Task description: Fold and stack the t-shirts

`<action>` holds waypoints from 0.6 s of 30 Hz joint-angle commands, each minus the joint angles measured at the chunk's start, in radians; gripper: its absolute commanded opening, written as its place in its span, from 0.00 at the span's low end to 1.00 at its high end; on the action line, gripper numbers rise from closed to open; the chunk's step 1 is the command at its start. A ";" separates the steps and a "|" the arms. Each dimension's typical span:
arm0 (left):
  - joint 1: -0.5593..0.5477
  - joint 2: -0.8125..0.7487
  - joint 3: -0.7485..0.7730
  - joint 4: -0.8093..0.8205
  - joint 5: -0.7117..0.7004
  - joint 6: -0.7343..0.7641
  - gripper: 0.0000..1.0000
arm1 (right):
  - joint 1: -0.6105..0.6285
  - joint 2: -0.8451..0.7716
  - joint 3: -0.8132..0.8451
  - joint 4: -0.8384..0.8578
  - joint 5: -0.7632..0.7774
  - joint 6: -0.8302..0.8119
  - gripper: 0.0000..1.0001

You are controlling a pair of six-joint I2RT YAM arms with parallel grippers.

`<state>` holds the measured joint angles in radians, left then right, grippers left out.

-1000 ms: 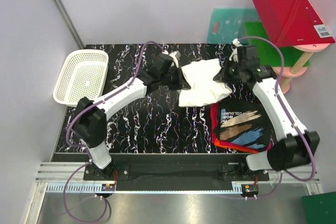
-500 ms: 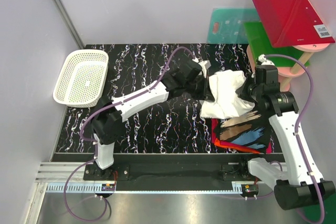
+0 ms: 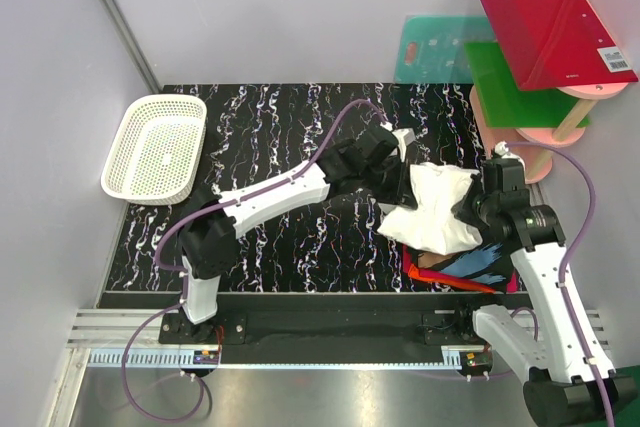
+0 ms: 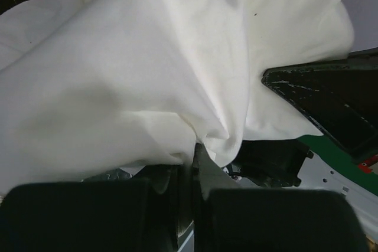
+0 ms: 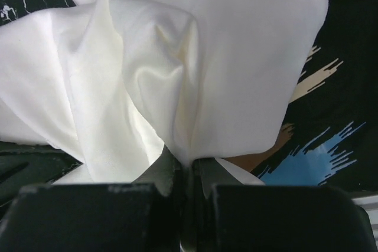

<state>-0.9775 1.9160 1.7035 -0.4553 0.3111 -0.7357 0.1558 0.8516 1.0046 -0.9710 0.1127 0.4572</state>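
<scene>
The red-orange t-shirt (image 3: 413,273) lies at the near right of the table (image 3: 280,237), with the black t-shirt (image 3: 484,261) folded on top of it. Only a strip of each is visible. Over this stack the white t-shirt (image 3: 440,212) is held bunched, not flat. One gather of its cloth is clamped by the left gripper (image 4: 194,156) at the left edge, and another by the right gripper (image 5: 188,166) at the right edge. Both pairs of jaws are closed almost together on fabric.

Risks to be considered:
- Each hold is taken on a thin gather only. If the arms are drawn apart, the cloth may be pulled out of one pinch and the fold lost.
- Whether the hanging folds touch the black t-shirt cannot be told. If the garment is dragged sideways, the stack beneath may be shifted or rumpled.
- If the cloth is released while bunched, a crumpled heap is likely to be left instead of a folded layer.

The white mesh basket (image 3: 118,147), at the far left, is well apart and is not expected to interfere.
</scene>
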 commanded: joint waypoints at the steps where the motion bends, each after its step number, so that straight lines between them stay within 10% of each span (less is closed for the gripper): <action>1: -0.013 -0.026 -0.005 0.049 0.063 -0.018 0.33 | -0.001 -0.032 -0.031 0.006 -0.019 0.029 0.00; 4: -0.013 -0.018 -0.027 0.037 0.062 -0.022 0.96 | -0.002 -0.020 -0.020 -0.008 0.008 0.035 0.00; 18: 0.060 -0.167 -0.215 -0.022 -0.081 0.032 0.99 | -0.001 0.003 0.094 -0.132 0.094 0.077 0.00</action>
<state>-0.9604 1.8812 1.5505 -0.4702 0.3023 -0.7376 0.1558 0.8726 1.0012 -1.0397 0.1177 0.5072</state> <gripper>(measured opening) 0.987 0.063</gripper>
